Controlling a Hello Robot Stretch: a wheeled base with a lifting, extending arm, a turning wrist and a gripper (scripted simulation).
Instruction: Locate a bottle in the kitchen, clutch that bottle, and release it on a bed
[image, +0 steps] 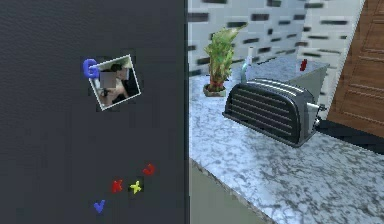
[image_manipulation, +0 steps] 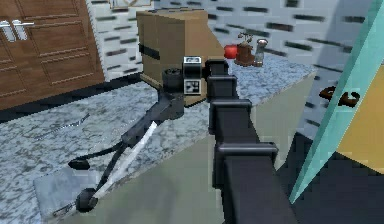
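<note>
1. The fingers (image_manipulation: 125, 158) of the gripper (image_manipulation: 80, 181) slant down toward the arm side view's lower left, above a speckled granite counter (image_manipulation: 50, 130). They are spread open and hold nothing.
2. The arm (image_manipulation: 235, 150) rises from the bottom edge, and its white marker squares (image_manipulation: 192, 75) sit in front of a cardboard box (image_manipulation: 170, 35).
3. Right of the box, a red round thing (image_manipulation: 230, 50) and a small shaker-like thing (image_manipulation: 259, 50) stand on the counter.
4. In the forward view, the bottle (image: 247, 68) is pale and upright on the counter, behind the toaster (image: 270, 105) and just right of a potted plant (image: 218, 60).
5. How the bottle lies relative to the fingers cannot be told.
6. A dark fridge door (image: 60, 150) at the forward view's left carries a photo (image: 115, 84) and coloured magnets (image: 125, 185).
</note>
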